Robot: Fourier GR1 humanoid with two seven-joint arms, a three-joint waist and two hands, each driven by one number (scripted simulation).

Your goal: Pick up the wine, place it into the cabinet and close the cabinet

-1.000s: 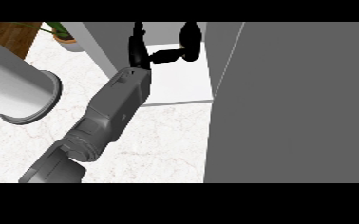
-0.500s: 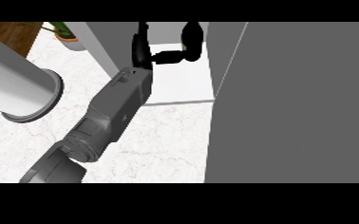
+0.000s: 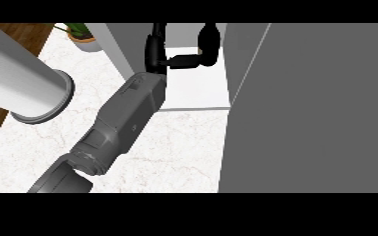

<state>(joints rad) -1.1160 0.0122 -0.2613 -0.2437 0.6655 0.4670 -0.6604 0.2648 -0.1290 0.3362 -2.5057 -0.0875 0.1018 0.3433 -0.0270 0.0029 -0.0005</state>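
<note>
**Left hand (image 3: 155, 55) inside the cabinet (image 3: 193, 84); wine (image 3: 209, 42) standing on its shelf, far right.**

The hand is spread: fingers (image 3: 157, 34) point straight at the far wall, and the thumb (image 3: 183, 60) stretches right with its tip at the dark, upright wine. Nothing curls round it.
Hazard: withdrawing with the thumb in contact may tip the wine.
Hazard: swinging the open door (image 3: 303, 110), at right, before the forearm (image 3: 129, 115) clears would trap the arm.
</note>
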